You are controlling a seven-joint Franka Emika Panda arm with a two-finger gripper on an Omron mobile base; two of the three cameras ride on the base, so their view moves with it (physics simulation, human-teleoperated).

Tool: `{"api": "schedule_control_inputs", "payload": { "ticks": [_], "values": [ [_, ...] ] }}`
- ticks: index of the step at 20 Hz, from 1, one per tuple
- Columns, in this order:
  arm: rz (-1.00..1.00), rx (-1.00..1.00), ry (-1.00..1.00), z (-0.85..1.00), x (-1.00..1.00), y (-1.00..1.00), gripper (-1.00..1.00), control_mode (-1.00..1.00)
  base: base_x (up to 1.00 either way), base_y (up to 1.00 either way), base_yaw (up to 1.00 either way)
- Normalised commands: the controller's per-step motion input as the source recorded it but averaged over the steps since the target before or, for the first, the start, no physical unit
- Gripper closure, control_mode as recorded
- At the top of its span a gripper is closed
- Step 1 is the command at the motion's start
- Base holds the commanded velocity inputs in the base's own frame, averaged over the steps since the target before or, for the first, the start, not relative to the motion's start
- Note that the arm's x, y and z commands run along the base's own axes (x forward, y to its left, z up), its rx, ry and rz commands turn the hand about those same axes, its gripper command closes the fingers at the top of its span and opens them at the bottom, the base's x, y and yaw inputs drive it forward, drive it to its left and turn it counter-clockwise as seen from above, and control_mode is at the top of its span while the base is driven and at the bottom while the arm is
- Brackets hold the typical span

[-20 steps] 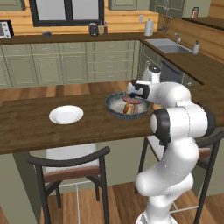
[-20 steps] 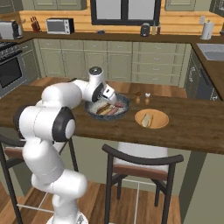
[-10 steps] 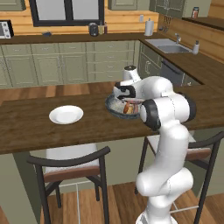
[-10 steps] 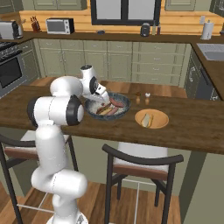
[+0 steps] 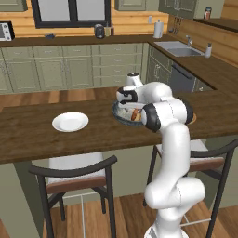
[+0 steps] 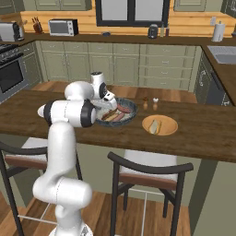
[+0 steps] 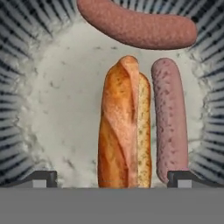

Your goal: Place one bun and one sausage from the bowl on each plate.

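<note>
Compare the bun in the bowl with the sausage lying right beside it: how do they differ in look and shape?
The bun is golden-orange with a pale split side; the sausage beside it is dull pink and evenly speckled. The bun is plumper and tapers to a point; the sausage is slimmer with rounded ends. Both lie lengthwise, side by side, on the pale speckled inside of the bowl.

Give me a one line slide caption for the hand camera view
Open end effector poised above a bun flanked by two sausages in the speckled bowl.

Green cabinets (image 5: 69, 69), wood counter (image 5: 46, 139)
</note>
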Motion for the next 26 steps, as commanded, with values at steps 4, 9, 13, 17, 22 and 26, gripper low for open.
{"api": "schedule_control_inputs", "payload": {
  "ticks": [4,9,13,17,22,26],
  "values": [
    [0.08,0.16,-0.02,-0.12,-0.12,-0.46,-1.0,-1.0,0.0,0.0,0.0],
    [0.06,0.06,0.0,-0.28,0.07,-0.08,-1.0,-1.0,0.0,0.0,0.0],
    [0.04,0.0,0.0,-0.44,0.08,0.0,-1.0,-1.0,0.0,0.0,0.0],
    [0.0,0.0,0.02,0.02,0.18,0.16,-1.0,-1.0,0.0,0.0,0.0],
    [0.0,0.0,0.0,-0.21,0.0,0.22,-1.0,-1.0,0.0,0.0,0.0],
    [0.0,0.0,0.0,-0.24,0.0,0.0,1.0,-1.0,0.0,0.0,0.0]
  ]
}}
